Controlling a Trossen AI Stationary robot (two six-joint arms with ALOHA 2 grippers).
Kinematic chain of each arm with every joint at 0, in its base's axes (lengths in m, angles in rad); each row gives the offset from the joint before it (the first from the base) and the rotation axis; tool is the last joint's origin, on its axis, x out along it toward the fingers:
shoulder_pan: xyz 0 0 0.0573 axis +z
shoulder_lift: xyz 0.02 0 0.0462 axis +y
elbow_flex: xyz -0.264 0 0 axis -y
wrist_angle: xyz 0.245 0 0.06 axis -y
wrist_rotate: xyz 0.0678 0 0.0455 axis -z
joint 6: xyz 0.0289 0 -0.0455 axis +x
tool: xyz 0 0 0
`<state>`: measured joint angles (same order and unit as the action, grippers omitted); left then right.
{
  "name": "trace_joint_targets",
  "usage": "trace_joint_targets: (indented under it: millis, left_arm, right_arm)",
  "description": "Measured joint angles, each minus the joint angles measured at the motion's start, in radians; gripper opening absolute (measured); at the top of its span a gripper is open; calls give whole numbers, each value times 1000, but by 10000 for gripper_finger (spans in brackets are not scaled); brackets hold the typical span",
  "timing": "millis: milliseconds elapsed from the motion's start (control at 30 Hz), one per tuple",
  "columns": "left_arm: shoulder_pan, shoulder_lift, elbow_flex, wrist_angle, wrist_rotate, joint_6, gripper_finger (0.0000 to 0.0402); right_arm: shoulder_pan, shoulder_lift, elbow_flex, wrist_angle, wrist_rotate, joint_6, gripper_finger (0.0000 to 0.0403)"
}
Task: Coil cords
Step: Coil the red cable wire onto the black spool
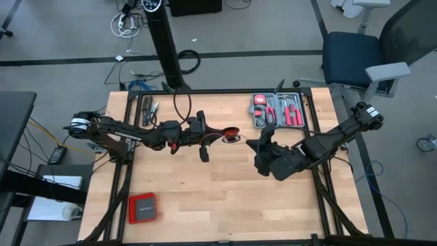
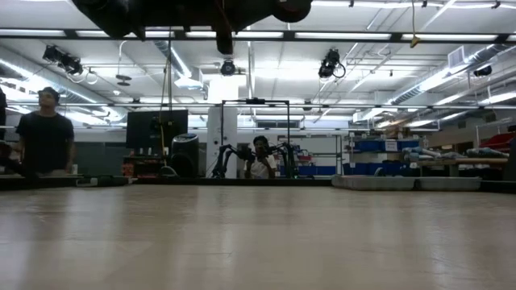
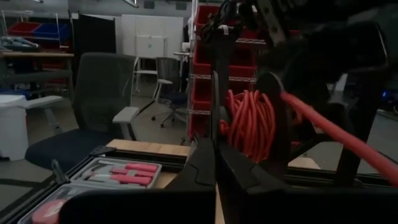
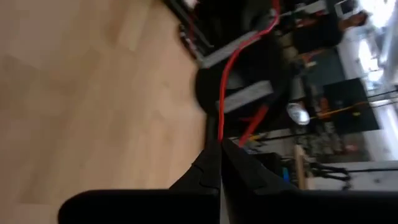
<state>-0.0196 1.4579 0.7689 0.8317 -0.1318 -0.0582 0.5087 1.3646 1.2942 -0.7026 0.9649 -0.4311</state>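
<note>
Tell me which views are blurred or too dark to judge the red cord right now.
Right wrist view: smeared, though the red cord still reads, running into the shut right hand. Left wrist view: sharper, the coil clear, the left hand dark in the foreground. Low view: arms only black silhouettes against ceiling lights, no cord visible. High view: evenly lit, cord tiny.

The high camera looked straight down on the whole table [image 1: 218,205]. The low camera sat at tabletop level, facing the room. Both wrist cameras looked closely past their fingers; high and left-wrist views shared the tool tray [image 1: 278,110].
</note>
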Motion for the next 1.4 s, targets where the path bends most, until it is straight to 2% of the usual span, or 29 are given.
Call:
trace_joint_targets:
  millis: [167, 367, 567, 833, 1133, 1400]
  left_arm:
    - [0, -7, 0, -6, 1, -1, 3]
    - [0, -7, 0, -5, 6, -46, 3]
    - [0, -7, 0, 4, -16, -108, 3]
    - [0, -7, 1, 7, -31, -102, 3]
    - [0, -7, 2, -42, -31, -78, 3]
    - [0, -7, 2, -71, -37, -54, 3]
  right_arm:
    - [-3, 40, 0, -6, -46, 44, 3]
    - [-26, 109, 0, 7, -47, 41, 3]
    - [-76, 184, 0, 123, -26, 23, 3]
    - [-101, 200, 0, 202, -26, 35, 11]
    - [-78, 194, 0, 167, -54, 174, 65]
    - [-1, 175, -1, 146, -106, 342, 68]
